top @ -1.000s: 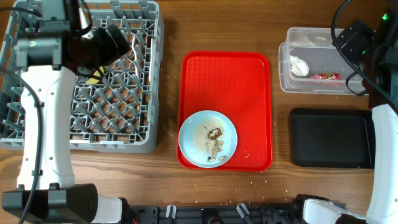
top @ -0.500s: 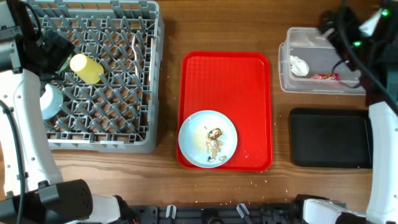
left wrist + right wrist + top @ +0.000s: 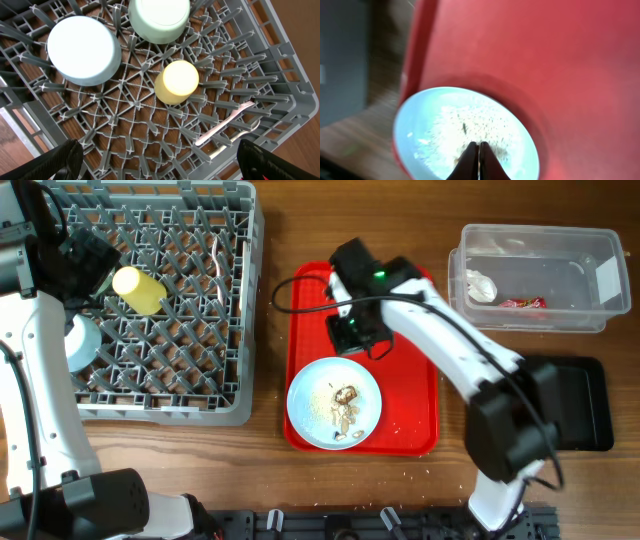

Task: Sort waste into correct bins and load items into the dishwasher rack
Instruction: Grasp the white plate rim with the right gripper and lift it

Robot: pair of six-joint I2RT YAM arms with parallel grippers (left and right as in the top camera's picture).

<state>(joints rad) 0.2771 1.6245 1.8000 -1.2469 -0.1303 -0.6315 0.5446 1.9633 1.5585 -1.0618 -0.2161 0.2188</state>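
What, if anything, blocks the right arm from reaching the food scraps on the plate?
Probably nothing: likely yes. The right tool hangs shut right over the plate, with the food scraps uncovered beneath. It would need to open first.

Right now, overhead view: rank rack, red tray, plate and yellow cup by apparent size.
Largest to smallest:
1. rack
2. red tray, partly covered by the arm
3. plate
4. yellow cup
No close calls.
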